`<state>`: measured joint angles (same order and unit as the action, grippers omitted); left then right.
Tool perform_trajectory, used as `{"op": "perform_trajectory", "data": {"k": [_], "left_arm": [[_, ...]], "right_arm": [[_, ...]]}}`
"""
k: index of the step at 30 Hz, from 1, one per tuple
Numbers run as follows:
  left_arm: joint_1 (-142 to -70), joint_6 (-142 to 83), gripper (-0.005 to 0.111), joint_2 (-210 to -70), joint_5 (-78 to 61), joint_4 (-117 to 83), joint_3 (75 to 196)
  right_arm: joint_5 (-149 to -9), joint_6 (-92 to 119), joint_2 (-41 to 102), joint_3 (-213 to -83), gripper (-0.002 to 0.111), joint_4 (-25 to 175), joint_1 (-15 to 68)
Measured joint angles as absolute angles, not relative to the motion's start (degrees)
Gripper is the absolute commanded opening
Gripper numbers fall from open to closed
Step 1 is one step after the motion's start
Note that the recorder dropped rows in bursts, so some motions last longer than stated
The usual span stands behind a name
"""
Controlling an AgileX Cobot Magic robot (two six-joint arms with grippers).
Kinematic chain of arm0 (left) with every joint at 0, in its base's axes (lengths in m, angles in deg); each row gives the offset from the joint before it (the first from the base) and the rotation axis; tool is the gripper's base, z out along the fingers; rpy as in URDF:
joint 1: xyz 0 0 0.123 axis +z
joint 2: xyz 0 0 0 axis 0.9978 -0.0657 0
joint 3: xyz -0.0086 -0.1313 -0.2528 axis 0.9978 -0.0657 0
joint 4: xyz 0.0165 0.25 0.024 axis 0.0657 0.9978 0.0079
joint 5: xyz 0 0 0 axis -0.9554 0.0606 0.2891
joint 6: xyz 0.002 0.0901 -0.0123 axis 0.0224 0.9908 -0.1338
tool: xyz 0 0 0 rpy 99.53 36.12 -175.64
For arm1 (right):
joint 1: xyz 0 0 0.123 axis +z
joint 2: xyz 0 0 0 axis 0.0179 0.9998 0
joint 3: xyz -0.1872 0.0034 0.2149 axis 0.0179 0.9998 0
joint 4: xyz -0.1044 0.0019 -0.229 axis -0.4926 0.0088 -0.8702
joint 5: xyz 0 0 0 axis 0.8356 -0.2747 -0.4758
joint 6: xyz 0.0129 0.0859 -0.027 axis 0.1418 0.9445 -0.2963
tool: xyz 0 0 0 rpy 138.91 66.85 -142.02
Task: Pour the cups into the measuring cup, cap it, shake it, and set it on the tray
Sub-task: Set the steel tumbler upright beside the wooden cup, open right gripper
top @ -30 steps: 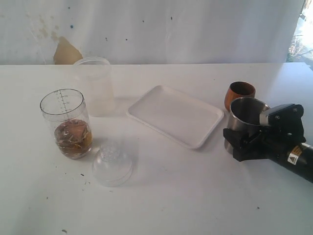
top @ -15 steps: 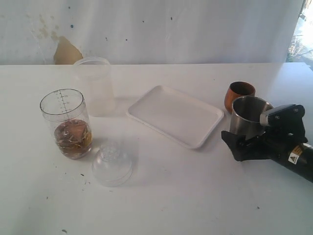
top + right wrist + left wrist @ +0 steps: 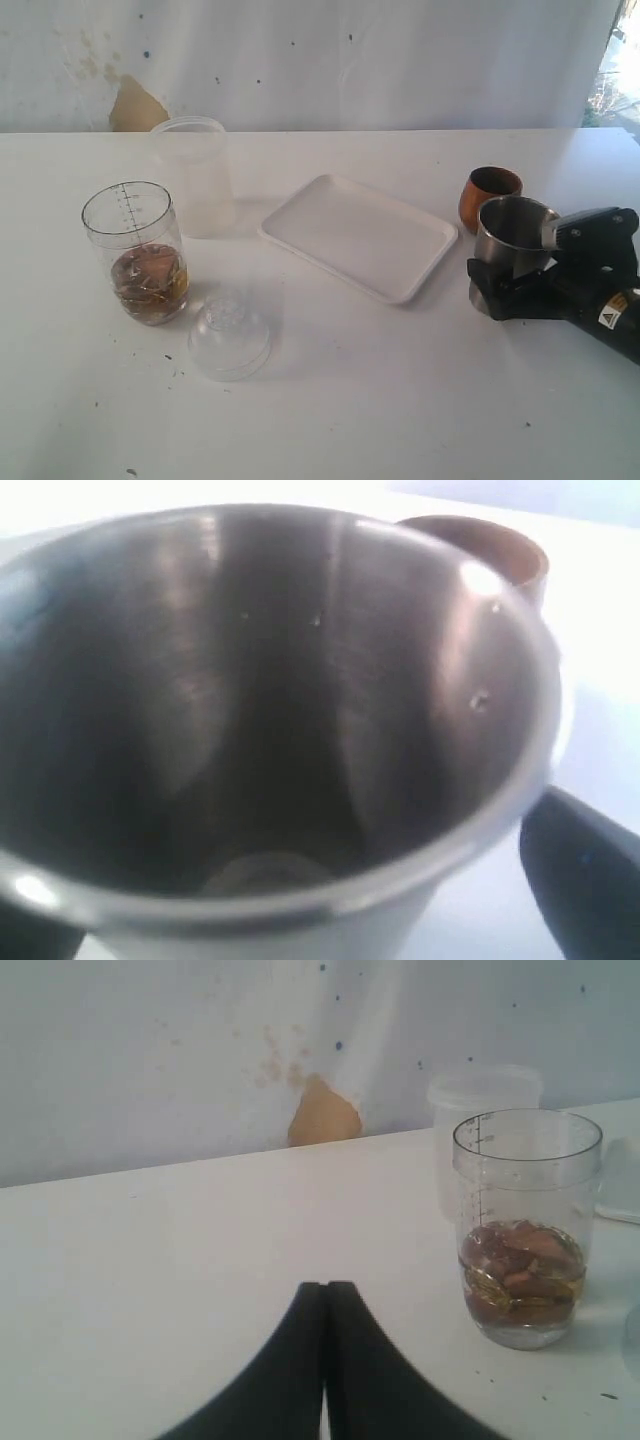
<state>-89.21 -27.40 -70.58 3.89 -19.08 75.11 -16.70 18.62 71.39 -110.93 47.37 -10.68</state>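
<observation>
The measuring cup (image 3: 135,250) (image 3: 525,1225) stands at the left with brown pieces and liquid in its bottom. Its clear dome cap (image 3: 230,335) lies on the table just in front of it. The white tray (image 3: 358,235) lies in the middle. At the right the steel tumbler (image 3: 512,232) (image 3: 270,680) stands upright and looks empty, with the wooden cup (image 3: 490,190) (image 3: 480,545) right behind it. My right gripper (image 3: 495,282) (image 3: 305,910) is open, one finger on each side of the tumbler, a gap showing beside one finger (image 3: 585,880). My left gripper (image 3: 324,1285) is shut and empty, left of the measuring cup.
A frosted, unmarked plastic cup (image 3: 195,175) (image 3: 480,1090) stands just behind the measuring cup. A white wall with a tan patch (image 3: 135,105) bounds the table at the back. The left arm does not show in the exterior view.
My right gripper has slid back to the right, away from the tray, while the tumbler has hardly shifted. Nothing at the left has moved.
</observation>
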Motion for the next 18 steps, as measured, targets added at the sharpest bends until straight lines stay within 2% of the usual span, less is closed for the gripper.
{"op": "perform_trajectory", "data": {"k": [6, 18], "left_arm": [[-89.21, -27.40, 0.000, -70.58, 3.89, -19.08, 75.11], [-89.21, -27.40, 0.000, -70.58, 3.89, -19.08, 75.11]], "right_arm": [[-10.33, 16.41, 71.34, -106.96, 0.105, 48.80, -10.68], [-9.62, 16.04, 70.68, -101.79, 0.105, 49.37, -10.68]]}}
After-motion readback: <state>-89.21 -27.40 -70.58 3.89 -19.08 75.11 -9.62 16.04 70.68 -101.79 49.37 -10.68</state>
